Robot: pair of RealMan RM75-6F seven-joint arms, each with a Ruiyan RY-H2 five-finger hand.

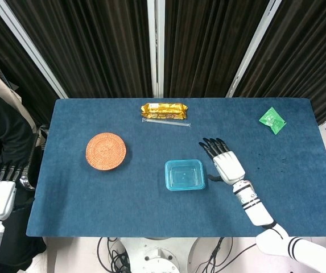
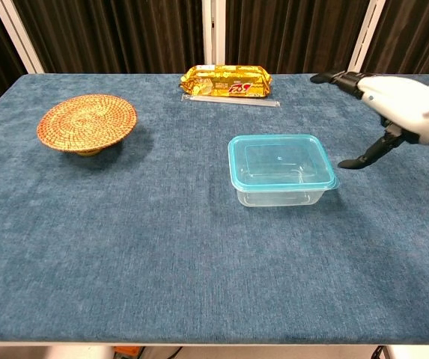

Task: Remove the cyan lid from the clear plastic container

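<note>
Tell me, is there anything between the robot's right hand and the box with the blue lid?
No, only bare blue tablecloth. In the chest view the right hand hangs beside the cyan lid on the clear plastic container, not touching it.

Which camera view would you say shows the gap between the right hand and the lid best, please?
The chest view: from the side, the right hand hangs open beside the lid, thumb tip just short of its edge. The head view shows the hand from above, close beside the lid.
</note>
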